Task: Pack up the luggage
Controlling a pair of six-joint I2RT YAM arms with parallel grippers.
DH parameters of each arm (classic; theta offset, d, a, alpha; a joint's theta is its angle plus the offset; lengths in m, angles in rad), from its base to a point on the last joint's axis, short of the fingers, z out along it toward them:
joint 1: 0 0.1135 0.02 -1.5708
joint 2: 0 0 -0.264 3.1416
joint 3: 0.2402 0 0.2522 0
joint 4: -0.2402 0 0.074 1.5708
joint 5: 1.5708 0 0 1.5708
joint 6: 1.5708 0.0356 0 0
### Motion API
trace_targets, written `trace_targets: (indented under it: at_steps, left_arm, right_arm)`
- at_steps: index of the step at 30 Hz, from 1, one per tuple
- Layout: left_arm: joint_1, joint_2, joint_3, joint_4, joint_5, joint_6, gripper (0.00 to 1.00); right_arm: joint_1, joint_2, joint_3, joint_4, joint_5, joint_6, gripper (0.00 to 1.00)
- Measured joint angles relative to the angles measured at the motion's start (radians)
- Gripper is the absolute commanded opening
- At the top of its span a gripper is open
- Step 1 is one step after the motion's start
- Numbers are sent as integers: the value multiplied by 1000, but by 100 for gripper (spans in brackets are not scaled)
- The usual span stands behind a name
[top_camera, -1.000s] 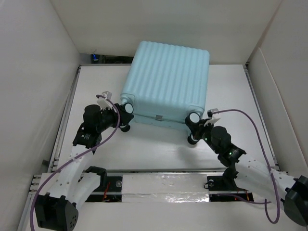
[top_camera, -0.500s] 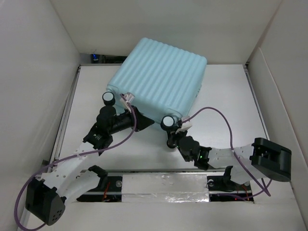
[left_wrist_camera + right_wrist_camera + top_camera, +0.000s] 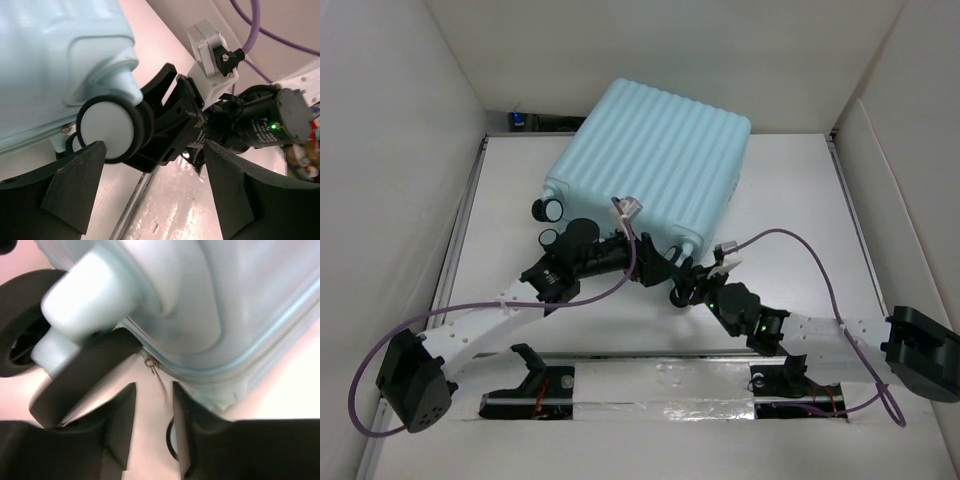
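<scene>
The luggage (image 3: 655,150) lies closed, ribbed shell up, at the table's far middle; nothing to pack is visible, so progress is unclear. The left gripper (image 3: 150,175) gapes beside a caster wheel (image 3: 107,127), and the right gripper (image 3: 150,425) stands slightly apart under the zip seam, neither holding anything

There is one luggage (image 3: 655,160), one left tool (image 3: 658,268), one right tool (image 3: 684,286), one table (image 3: 790,200).

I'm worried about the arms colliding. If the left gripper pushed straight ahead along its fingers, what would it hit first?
Most likely the right gripper, ahead between the left gripper's open fingers. A caster wheel on the luggage beside one finger might brush first; depth is unclear.
</scene>
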Motion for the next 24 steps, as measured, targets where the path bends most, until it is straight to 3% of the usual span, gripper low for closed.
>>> trace_targets:
  at_steps: [5, 9, 15, 17, 20, 22, 24]
  left_arm:
    - [-106, 45, 44, -25, -127, 26, 75]
    - [-116, 92, 78, -27, -182, 32, 62]
    - [-125, 120, 100, -31, -220, 42, 58]
    - [-126, 127, 108, -30, -226, 46, 47]
    - [-124, 143, 110, -30, -236, 53, 43]
    - [-124, 166, 115, -23, -236, 51, 43]
    - [-124, 200, 137, -18, -238, 49, 42]
  right_arm:
    - [-5, -138, -46, -105, -19, 32, 62]
    - [-5, -159, -48, -124, -40, 33, 59]
    - [-6, -53, -42, -85, -81, 23, 57]
    - [-6, -37, -41, -84, -84, 23, 56]
    - [-6, -58, -43, -83, -83, 24, 49]
    - [-3, -105, -49, -97, -82, 29, 55]
    - [-1, -179, -62, -128, -72, 41, 67]
